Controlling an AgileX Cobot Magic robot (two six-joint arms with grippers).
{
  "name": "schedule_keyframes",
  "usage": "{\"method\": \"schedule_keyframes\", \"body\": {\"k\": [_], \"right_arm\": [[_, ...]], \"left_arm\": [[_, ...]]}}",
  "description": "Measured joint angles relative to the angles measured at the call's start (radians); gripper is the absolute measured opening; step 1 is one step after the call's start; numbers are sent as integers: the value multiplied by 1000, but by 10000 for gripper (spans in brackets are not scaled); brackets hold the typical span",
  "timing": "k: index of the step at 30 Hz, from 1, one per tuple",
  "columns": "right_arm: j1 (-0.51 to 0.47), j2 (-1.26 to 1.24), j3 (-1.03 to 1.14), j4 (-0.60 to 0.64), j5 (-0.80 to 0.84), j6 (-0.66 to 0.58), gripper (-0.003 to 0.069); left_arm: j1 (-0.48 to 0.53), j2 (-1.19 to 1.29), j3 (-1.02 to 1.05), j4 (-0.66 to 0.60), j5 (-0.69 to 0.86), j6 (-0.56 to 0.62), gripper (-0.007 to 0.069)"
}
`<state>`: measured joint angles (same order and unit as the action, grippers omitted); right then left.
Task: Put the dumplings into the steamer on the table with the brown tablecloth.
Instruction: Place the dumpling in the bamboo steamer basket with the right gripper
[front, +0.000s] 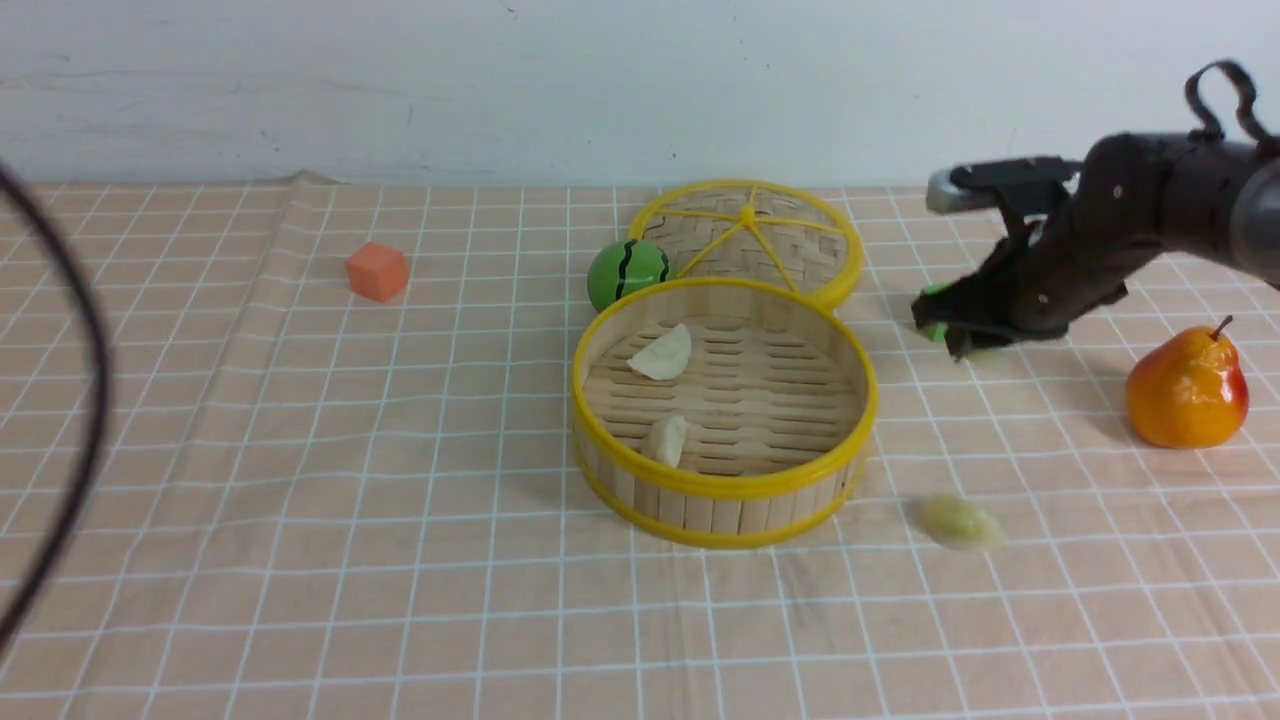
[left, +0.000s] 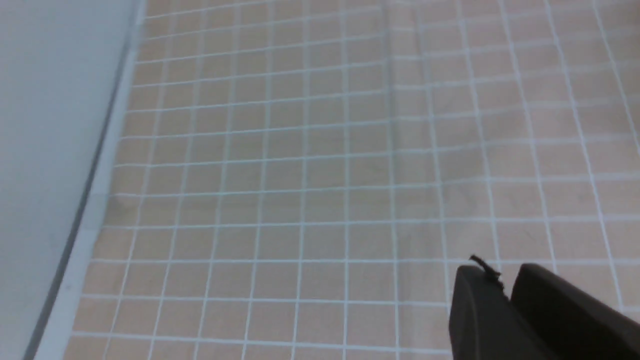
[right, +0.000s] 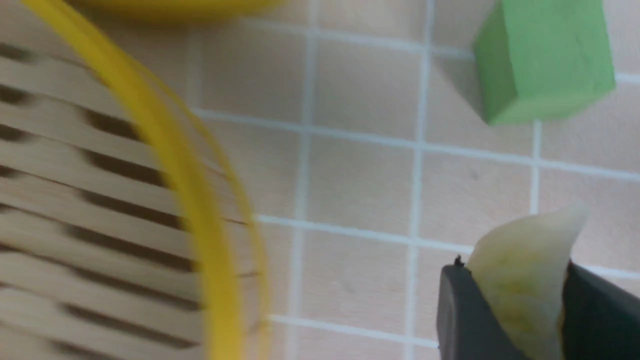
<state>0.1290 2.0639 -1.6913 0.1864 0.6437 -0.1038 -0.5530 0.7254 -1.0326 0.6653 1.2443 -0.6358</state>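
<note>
The steamer (front: 720, 487) stands mid-table on the brown tablecloth (front: 300, 500) with two whitish dumplings (front: 663, 354) (front: 667, 440) on its slatted floor. A pale yellow-green dumpling (front: 962, 522) lies on the cloth by the steamer's front right. My right gripper (front: 965, 340) hovers low just right of the steamer. In the right wrist view it (right: 517, 280) is shut on another yellow-green dumpling (right: 525, 245), beside the steamer's yellow rim (right: 175, 150). My left gripper (left: 505, 285) is shut and empty over bare cloth; it does not show in the front view.
The flat woven lid (front: 750, 240) lies behind the steamer with a green striped ball (front: 627, 272) at its left. A green cube (right: 545, 55) sits just beyond the right gripper. An orange cube (front: 377, 271) lies far left, a pear (front: 1187, 388) far right. A dark cable (front: 95, 400) hangs at left.
</note>
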Motion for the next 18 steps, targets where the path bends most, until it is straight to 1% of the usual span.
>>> {"method": "schedule_keyframes", "body": {"k": [1,2,3,4,5,7,10,11,12,13,14,15,17,18], "right_arm": [[18,-17,-3,37,0,-25,207],[22,-24,-3,46,-1,-42,207],[52,-41,-9,106,-5,-102,207],[68,-45,-11,129,-10,-138,207],[114,-45,-12,176,-28,-237,207],[158,-20,-12,207,-45,-306,207],[194,47,-12,225,-93,-354,215],[195,71,-11,224,-111,-356,236],[194,92,-10,221,-126,-356,274],[194,95,-10,221,-128,-356,282],[191,104,-9,216,-134,-351,363],[190,100,-9,216,-131,-349,410],[190,72,-9,205,-99,-349,489],[190,67,-9,205,-93,-349,497]], "left_arm": [[0,-40,29,16,-10,-66,91],[0,-60,36,22,-17,-79,91],[0,-113,92,35,-53,-161,92],[0,-137,118,39,-76,-181,92],[0,-188,190,42,-143,-236,92],[0,-220,264,42,-216,-258,94],[0,-238,380,42,-300,-248,94],[0,-237,416,42,-320,-235,97],[0,-237,455,42,-334,-214,98],[0,-237,468,42,-336,-210,98],[0,-237,510,42,-342,-177,101],[0,-237,532,42,-344,-161,101],[0,-237,570,42,-344,-142,102],[0,-237,570,42,-345,-141,102]]}}
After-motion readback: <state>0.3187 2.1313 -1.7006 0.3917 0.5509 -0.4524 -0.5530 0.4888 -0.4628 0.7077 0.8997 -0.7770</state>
